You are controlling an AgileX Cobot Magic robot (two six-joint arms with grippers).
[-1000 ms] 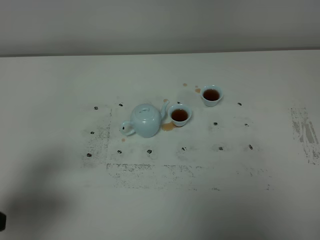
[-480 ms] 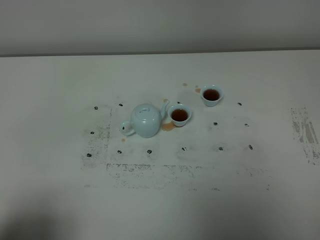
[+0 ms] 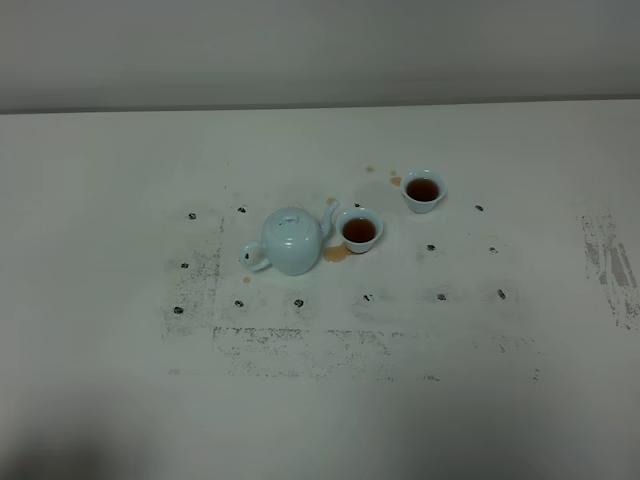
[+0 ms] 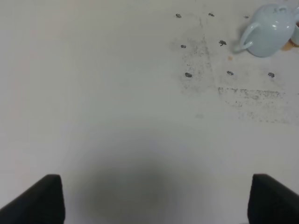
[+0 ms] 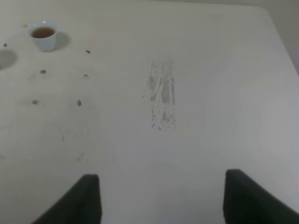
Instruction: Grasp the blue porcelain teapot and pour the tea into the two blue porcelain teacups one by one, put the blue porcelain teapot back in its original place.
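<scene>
The pale blue porcelain teapot (image 3: 291, 240) stands upright near the table's middle, lid on, spout toward the right. Just right of its spout sits one blue teacup (image 3: 359, 230) holding dark tea. The other teacup (image 3: 423, 190), also filled, sits further back right. Neither gripper shows in the high view. In the left wrist view my left gripper (image 4: 156, 200) is open and empty, far from the teapot (image 4: 268, 30). In the right wrist view my right gripper (image 5: 163, 198) is open and empty, with one filled teacup (image 5: 43, 36) far off.
A small brown tea puddle (image 3: 335, 253) lies between teapot and near cup, with more drops (image 3: 395, 181) by the far cup. Dark marks and scuffs (image 3: 610, 262) dot the white table (image 3: 120, 380). A grey wall runs behind the table's far edge.
A dark piece of the left arm at the high view's lower left corner has left the frame, and its shadow has shrunk. Teapot and cups have not moved.
</scene>
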